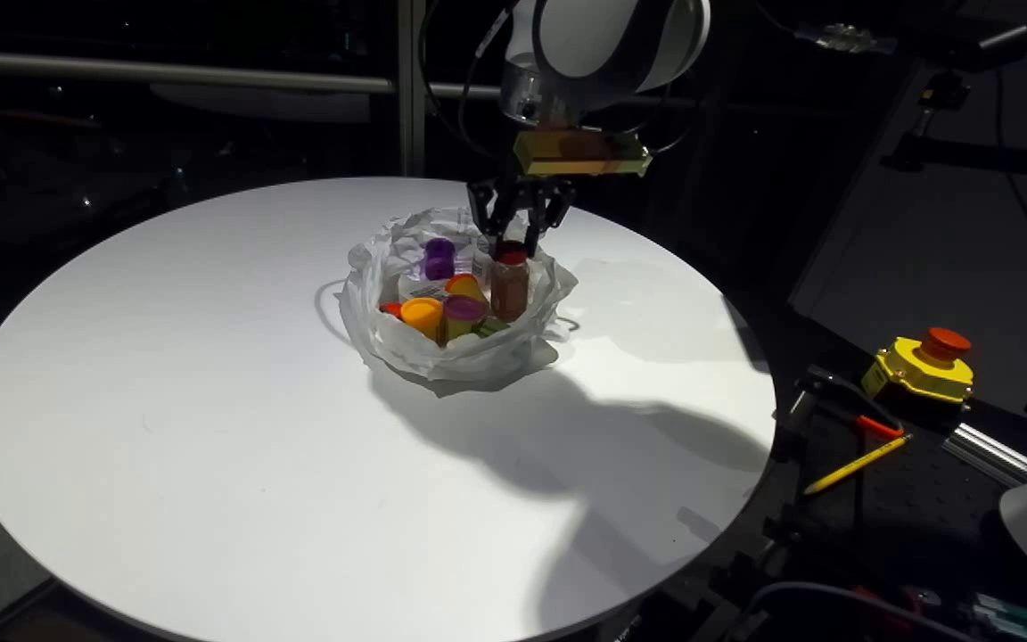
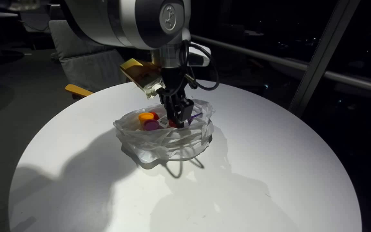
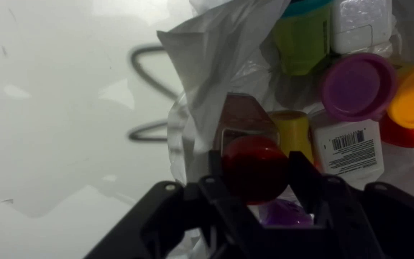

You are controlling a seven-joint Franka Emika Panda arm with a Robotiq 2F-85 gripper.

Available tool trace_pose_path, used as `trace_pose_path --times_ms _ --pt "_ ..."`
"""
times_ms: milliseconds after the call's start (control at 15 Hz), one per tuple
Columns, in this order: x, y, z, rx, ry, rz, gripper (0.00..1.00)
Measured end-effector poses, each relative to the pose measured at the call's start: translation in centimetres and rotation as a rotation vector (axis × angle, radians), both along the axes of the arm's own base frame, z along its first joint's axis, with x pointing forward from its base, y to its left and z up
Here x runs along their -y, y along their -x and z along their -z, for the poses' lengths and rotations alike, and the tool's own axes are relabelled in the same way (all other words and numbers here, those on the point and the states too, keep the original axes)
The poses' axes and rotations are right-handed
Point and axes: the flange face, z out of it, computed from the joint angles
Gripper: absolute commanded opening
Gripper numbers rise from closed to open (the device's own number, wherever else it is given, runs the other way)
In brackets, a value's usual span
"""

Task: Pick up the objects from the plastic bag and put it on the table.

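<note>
The plastic bag (image 1: 478, 361), crumpled and bowl-like, sits on the white round table (image 1: 255, 473). My gripper (image 3: 255, 162) points down into it, its fingers touching both sides of the red lid (image 3: 253, 151) of a clear brownish bottle (image 1: 509, 292). That bottle stands upright inside the bag; its base is hidden. Around it lie a yellow tub (image 3: 295, 135), a white container with a barcode (image 3: 350, 153), a purple-lidded tub (image 3: 358, 86), an orange-lidded tub (image 3: 413, 97), a green tub (image 3: 302, 41), a white box (image 3: 361, 25) and a purple item (image 1: 439, 259).
The bag's wall (image 2: 172, 141) rises around the items, close beside the gripper. Off the table, a yellow-and-red device (image 1: 924, 370) and a yellow pencil (image 1: 857, 465) rest on a dark bench. A grey chair (image 2: 85, 64) stands behind the table.
</note>
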Motion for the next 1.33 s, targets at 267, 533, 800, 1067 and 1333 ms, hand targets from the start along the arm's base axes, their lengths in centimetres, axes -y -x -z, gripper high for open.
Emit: trace_pose_path --times_ms 267,533,800,1067,1333 --pt "-0.5 -0.1 -0.5 0.005 0.005 0.006 0.24" --pt "-3.0 0.6 -4.7 0.061 -0.016 -0.032 0.24" --pt "-3.3 4.1 -11.2 0.141 -0.047 -0.038 0.24" --pt "0.8 9.5 -14.4 0.147 -0.076 0.035 0.24" --pt "7.6 12.3 -14.0 0.133 -0.138 0.152 0.24"
